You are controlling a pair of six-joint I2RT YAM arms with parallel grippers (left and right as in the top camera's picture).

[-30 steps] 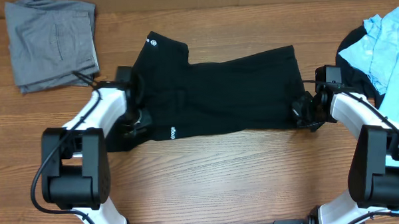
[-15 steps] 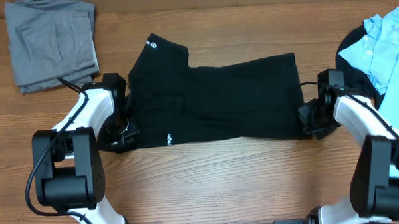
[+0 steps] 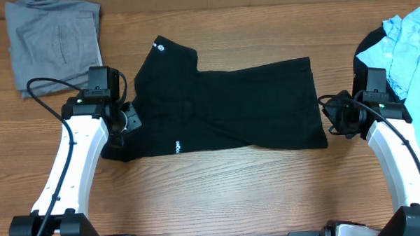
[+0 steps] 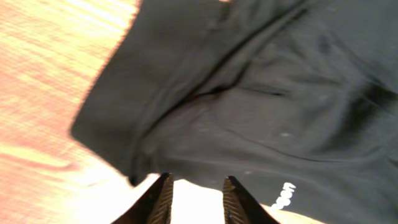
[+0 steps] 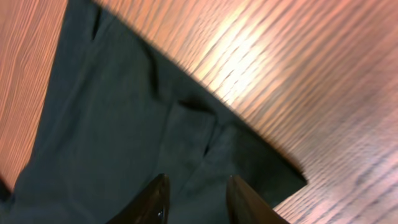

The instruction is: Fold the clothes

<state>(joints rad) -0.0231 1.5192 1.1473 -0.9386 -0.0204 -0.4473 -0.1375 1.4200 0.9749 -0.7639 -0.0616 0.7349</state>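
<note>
A black shirt [image 3: 223, 103] lies flat and folded across the middle of the wooden table [image 3: 220, 195], a small white logo near its front edge. My left gripper [image 3: 123, 128] hovers at the shirt's left end, open. In the left wrist view its fingers [image 4: 163, 199] stand apart over bare table just off the black fabric [image 4: 261, 93], with nothing between them. My right gripper [image 3: 336, 117] sits at the shirt's right edge, open. In the right wrist view its fingers [image 5: 155, 199] hang above the shirt's corner [image 5: 112, 124] without pinching it.
Folded grey trousers [image 3: 53, 46] lie at the far left corner. A light blue T-shirt [image 3: 407, 44] rests on dark cloth at the far right edge. Bare wood runs along the front of the table.
Both grippers were shut on the shirt's ends and dragged it toward the front; now both have opened, let go and drawn back outward. The shirt lies still.
</note>
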